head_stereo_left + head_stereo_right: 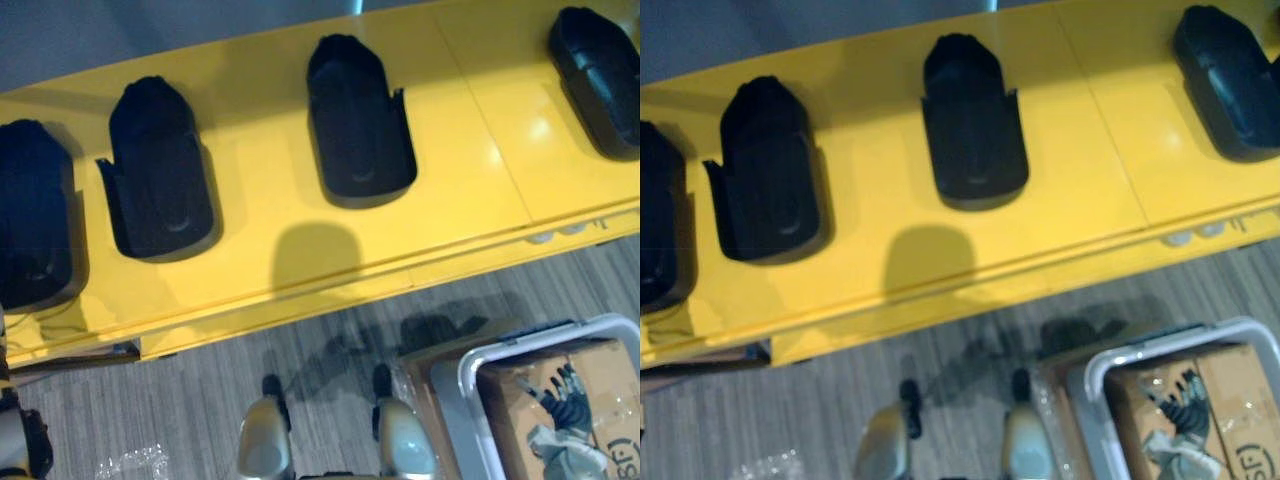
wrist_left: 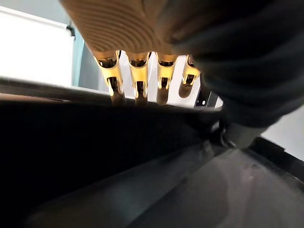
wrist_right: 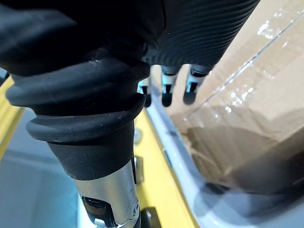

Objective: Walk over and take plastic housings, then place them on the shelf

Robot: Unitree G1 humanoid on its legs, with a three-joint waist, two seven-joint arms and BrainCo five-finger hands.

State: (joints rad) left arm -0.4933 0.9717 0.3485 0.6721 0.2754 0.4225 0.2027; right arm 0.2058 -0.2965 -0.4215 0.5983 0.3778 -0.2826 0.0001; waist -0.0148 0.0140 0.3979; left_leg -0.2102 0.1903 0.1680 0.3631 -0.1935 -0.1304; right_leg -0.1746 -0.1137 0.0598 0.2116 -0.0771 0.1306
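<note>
Right hand in a black ribbed cover, rubbery bellows folds at the base of the thumb, silver thumb segment beneath, short silver fingers with dark tips, left hand with metallic fingers in a row beside a finely ribbed cover

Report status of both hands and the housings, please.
Right hand open above cardboard box in grey bin. Left hand beside dark surface. Four plastic housings on yellow shelf.

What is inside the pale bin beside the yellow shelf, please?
A taped cardboard box sits in the bin, the right hand above it; the box's contents are hidden.
</note>
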